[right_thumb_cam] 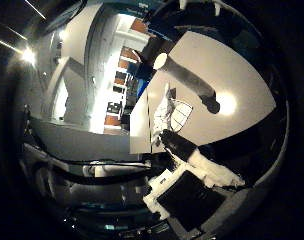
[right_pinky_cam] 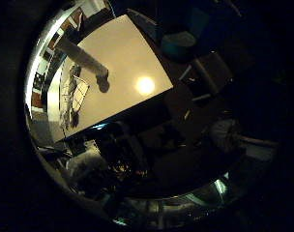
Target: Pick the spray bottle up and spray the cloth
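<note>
The spray bottle (right_thumb_cam: pixel 184 80), a pale cylinder with a dark spray head, stands out from the pale tabletop (right_thumb_cam: pixel 232 60) near its middle. Beside it, toward the table's edge, lies the cloth (right_thumb_cam: pixel 173 114), white with a dark grid pattern and crumpled at one end. My hand (right_thumb_cam: pixel 192 162) shows as white and black parts with one dark-tipped finger (right_thumb_cam: pixel 171 140) stretched out toward the cloth's side of the table. It is away from the table, well apart from the bottle, and holds nothing. The bottle (right_pinky_cam: pixel 86 60) and cloth (right_pinky_cam: pixel 74 96) also show from the little finger side.
A bright spot of lamp glare (right_pinky_cam: pixel 145 85) sits on the tabletop next to the bottle's head. Dark furniture and equipment (right_pinky_cam: pixel 161 140) crowd the floor beyond the table's edge. A bright room with shelving (right_thumb_cam: pixel 114 95) lies behind the table.
</note>
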Controlling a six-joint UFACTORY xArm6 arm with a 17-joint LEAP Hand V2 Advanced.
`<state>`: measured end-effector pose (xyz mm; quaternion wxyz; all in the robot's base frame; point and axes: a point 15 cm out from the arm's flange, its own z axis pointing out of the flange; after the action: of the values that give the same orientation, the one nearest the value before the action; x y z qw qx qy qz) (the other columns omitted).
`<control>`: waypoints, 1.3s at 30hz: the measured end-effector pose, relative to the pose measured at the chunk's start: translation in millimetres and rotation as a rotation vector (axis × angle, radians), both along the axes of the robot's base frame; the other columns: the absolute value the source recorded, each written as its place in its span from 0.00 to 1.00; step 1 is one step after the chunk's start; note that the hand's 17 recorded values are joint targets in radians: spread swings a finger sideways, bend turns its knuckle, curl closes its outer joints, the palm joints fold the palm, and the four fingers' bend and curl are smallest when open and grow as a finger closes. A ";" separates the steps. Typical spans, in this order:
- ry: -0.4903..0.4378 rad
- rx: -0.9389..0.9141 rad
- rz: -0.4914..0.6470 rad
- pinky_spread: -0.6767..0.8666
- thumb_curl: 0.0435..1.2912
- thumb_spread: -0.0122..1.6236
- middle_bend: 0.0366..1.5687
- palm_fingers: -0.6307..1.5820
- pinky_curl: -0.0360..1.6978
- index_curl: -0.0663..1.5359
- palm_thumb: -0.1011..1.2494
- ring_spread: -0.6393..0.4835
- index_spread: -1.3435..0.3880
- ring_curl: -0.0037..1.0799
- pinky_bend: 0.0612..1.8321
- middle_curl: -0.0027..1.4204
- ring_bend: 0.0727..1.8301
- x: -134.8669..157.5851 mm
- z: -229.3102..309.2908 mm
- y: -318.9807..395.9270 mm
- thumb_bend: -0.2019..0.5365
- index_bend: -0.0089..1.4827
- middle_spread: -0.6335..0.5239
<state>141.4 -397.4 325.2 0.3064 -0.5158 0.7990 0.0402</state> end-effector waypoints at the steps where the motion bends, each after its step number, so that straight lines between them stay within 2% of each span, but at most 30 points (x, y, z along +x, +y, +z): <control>1: -0.014 0.013 -0.005 0.67 0.22 0.60 0.18 0.38 0.18 0.21 0.53 0.73 0.63 0.23 0.22 0.27 0.23 2.5 -3.0 -0.2 0.24 0.10 0.58; 6: -0.100 0.104 -0.037 0.68 0.22 0.60 0.18 0.38 0.18 0.21 0.52 0.74 0.63 0.24 0.23 0.27 0.24 18.2 -24.2 4.1 0.24 0.11 0.59; 10: -0.196 0.156 -0.105 0.68 0.23 0.60 0.19 0.38 0.18 0.21 0.54 0.76 0.64 0.24 0.23 0.27 0.25 27.1 -37.1 -1.4 0.25 0.11 0.60; 18: -0.239 0.199 -0.163 0.70 0.23 0.62 0.20 0.36 0.18 0.20 0.58 0.85 0.66 0.24 0.22 0.27 0.27 34.1 -61.9 -8.5 0.24 0.11 0.69; 24: -0.344 0.258 -0.233 0.71 0.23 0.62 0.21 0.35 0.17 0.21 0.57 0.93 0.68 0.24 0.20 0.26 0.30 55.1 -69.8 -6.4 0.23 0.11 0.74; 26: -0.350 0.264 -0.233 0.71 0.22 0.62 0.21 0.34 0.17 0.21 0.56 0.94 0.69 0.24 0.18 0.26 0.29 59.3 -73.9 -3.8 0.23 0.11 0.75; 31: -0.346 0.300 -0.201 0.69 0.21 0.61 0.20 0.34 0.18 0.22 0.50 0.88 0.70 0.21 0.19 0.25 0.23 70.5 -78.9 14.3 0.23 0.11 0.75; 39: -0.334 0.380 -0.111 0.67 0.21 0.61 0.19 0.35 0.19 0.21 0.48 0.79 0.70 0.22 0.21 0.25 0.23 96.7 -84.3 52.7 0.24 0.10 0.71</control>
<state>238.0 -344.8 240.9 0.5271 -0.4038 0.7426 0.0870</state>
